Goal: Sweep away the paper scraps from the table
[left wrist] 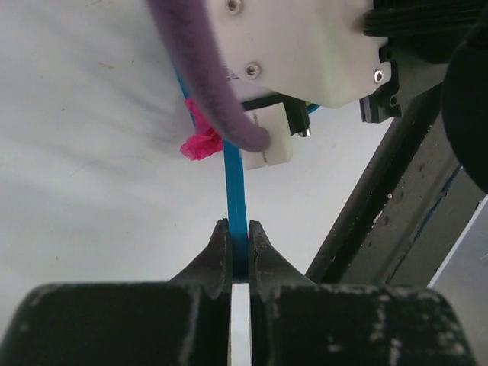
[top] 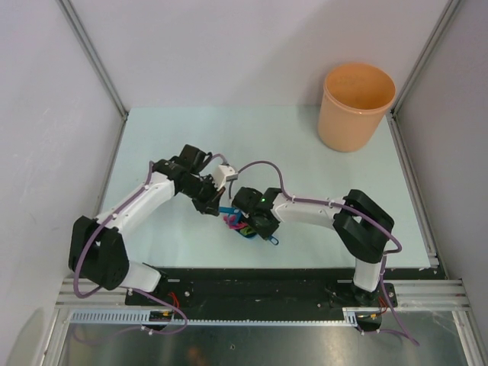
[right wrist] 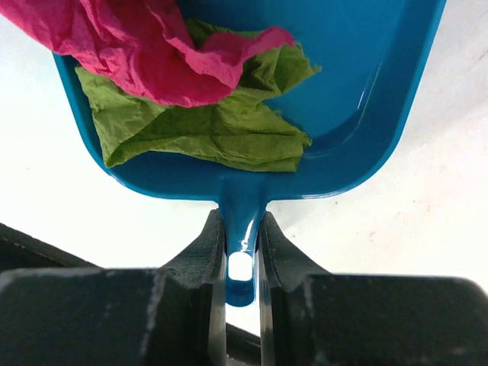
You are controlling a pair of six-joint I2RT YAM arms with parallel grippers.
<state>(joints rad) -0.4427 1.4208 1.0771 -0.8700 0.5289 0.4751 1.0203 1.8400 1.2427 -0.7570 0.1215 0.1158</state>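
**Left gripper** (left wrist: 239, 229): mine, pressed together on a thin blue strip (left wrist: 235, 183), seen edge-on and reaching toward the pan.

**Right gripper** (right wrist: 242, 232): mine, pinching the handle of the blue dustpan (right wrist: 366, 99).

**Paper scraps** (right wrist: 206, 133): pink and green pieces lying inside the dustpan, near the middle of the table (top: 305, 152).

**Orange bucket** (top: 356, 107): far right corner, well apart from the pan.

**Progress:** gathering looks mostly done. From above I see no loose scraps elsewhere, though white ones would be hard to spot. Left to do, in my judgement: carry the pan off and empty it.
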